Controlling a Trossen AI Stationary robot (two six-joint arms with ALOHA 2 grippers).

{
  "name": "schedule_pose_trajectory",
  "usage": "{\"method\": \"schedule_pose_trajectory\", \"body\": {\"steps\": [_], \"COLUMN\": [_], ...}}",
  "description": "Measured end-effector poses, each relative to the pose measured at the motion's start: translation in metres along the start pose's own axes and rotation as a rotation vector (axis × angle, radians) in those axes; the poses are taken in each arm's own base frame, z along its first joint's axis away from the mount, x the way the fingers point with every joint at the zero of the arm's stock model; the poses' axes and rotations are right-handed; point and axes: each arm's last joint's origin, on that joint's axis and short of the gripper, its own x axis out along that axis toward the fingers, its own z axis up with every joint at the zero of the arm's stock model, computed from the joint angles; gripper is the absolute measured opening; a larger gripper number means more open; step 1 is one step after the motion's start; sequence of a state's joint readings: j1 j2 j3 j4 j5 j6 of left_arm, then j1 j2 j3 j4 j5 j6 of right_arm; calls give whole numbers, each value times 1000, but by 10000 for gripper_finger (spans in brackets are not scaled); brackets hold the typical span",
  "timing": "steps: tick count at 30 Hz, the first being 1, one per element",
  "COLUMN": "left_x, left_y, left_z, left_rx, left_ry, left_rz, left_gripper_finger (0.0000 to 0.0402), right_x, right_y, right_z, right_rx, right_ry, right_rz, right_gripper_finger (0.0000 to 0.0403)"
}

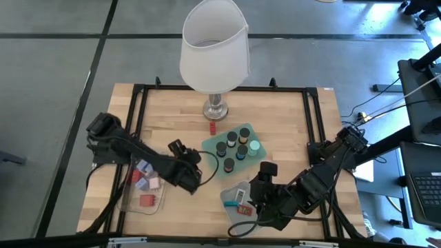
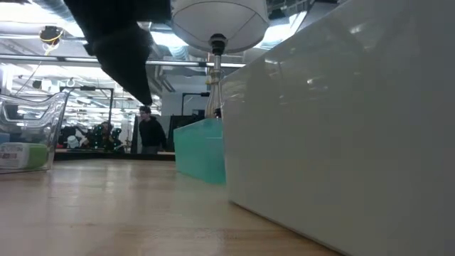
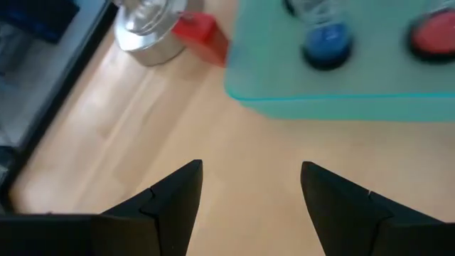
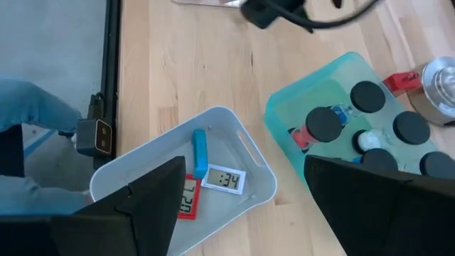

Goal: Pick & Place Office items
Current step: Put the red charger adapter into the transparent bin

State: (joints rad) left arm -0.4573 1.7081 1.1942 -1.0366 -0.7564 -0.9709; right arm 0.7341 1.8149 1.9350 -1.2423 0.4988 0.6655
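- Most office items already sit sorted: dark cylinders in the mint-green tray (image 1: 207,147), flat rectangles in the pale tray (image 4: 242,146), blocks in the clear bin (image 1: 124,200).
- One small red block (image 1: 212,127) remains on the wooden counter (image 1: 275,117) beside the lamp's metal base (image 1: 216,109).
- Left tool (image 3: 250,186) hovers near it, fingers apart, empty; right tool (image 4: 242,192) waits likewise over the pale tray.

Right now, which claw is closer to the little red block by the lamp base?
Left. The left claw hovers open over bare wood, diagonally across the tray's corner from the red block. The right claw sits farther off, over the pale tray at the table's near edge.

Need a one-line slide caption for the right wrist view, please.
Open right gripper above a pale tray holding small flat rectangles, beside the mint tray of dark-capped cylinders.
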Motion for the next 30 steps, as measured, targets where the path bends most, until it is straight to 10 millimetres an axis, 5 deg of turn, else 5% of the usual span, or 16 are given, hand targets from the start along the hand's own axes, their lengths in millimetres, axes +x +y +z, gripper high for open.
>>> {"method": "schedule_pose_trajectory", "body": {"steps": [15,22,30], "left_x": [70,76,64], "left_y": [46,87,117], "left_z": [-9,-15,-25], "left_rx": [130,71,-135], "left_ry": [178,111,-179], "left_rz": [81,-29,-208], "left_gripper_finger": [231,203,190], "right_x": [4,10,18], "right_y": [-7,-20,-36], "right_z": [4,9,19], "right_rx": [-181,-262,-188], "right_ry": [10,26,15], "right_rz": [-22,-72,-140], "right_gripper_finger": [291,291,290]}}
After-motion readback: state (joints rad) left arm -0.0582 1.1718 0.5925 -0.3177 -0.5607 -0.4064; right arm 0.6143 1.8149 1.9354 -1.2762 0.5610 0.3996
